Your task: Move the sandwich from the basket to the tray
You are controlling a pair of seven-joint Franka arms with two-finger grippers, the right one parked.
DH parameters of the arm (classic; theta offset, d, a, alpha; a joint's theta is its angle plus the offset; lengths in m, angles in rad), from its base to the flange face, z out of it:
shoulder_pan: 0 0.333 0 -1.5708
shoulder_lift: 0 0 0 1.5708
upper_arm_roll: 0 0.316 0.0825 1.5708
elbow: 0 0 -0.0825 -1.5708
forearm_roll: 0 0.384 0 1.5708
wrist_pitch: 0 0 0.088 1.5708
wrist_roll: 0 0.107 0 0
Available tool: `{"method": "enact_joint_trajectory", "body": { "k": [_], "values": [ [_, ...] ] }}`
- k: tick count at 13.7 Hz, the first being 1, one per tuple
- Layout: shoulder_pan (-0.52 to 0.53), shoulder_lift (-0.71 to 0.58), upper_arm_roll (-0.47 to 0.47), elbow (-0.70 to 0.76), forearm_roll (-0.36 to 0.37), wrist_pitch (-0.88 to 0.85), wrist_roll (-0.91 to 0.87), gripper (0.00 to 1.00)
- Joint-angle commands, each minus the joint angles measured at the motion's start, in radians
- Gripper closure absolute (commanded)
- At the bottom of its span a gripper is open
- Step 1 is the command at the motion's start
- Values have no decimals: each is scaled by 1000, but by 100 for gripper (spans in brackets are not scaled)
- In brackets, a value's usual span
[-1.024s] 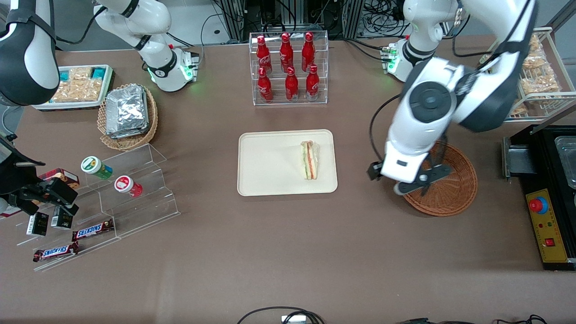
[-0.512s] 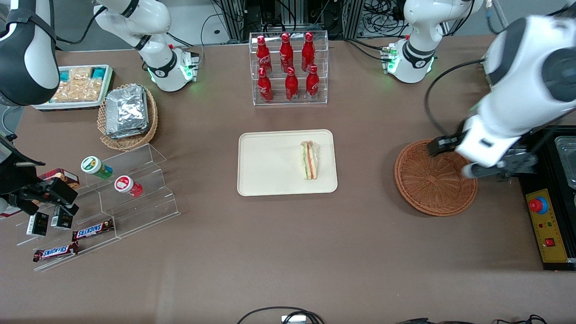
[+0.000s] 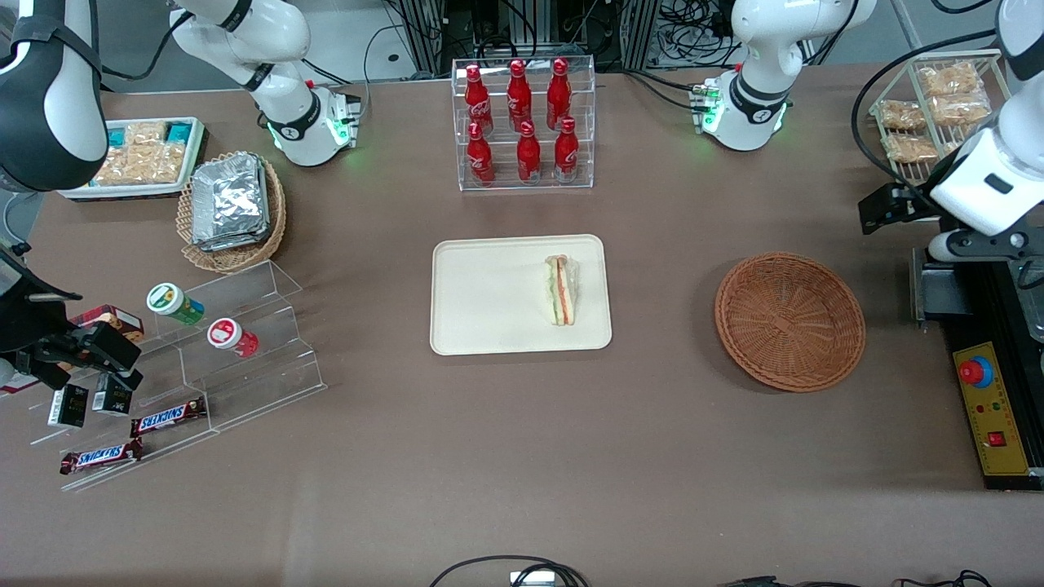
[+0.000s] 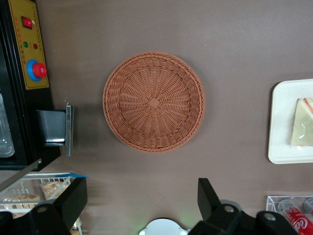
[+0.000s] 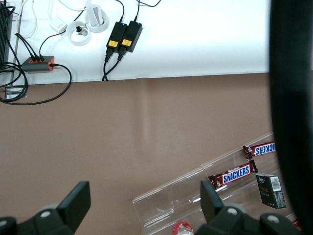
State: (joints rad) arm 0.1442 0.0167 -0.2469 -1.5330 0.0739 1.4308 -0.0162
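1. Front view: The sandwich (image 3: 560,290) lies on the cream tray (image 3: 489,297), close to the tray edge that faces the wicker basket (image 3: 789,320). The basket sits on the brown table (image 3: 522,456), well apart from the tray, toward the working arm's end, with nothing in it. The left gripper (image 3: 991,244) hangs at the table's edge, above the black control box (image 3: 991,408) and beside the wire rack of snack bags (image 3: 930,114), clear of the basket.

2. Left wrist view: The gripper (image 4: 142,203) is spread wide, fingers (image 4: 73,198) well apart and holding nothing. Below it lies the empty basket (image 4: 153,102); the sandwich (image 4: 303,122) rests on the tray (image 4: 281,122).

3. Right wrist view: Snickers bars (image 5: 234,175) lie on a clear acrylic stand (image 5: 186,196).
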Motion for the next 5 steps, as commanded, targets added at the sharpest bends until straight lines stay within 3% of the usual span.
{"method": "enact_joint_trajectory", "body": {
  "k": [1, 5],
  "values": [
    [-18, -20, 18, -10, -14, -12, 79, 0],
    [-17, -20, 20, -12, -17, 0, 139, 0]
  ]
}}
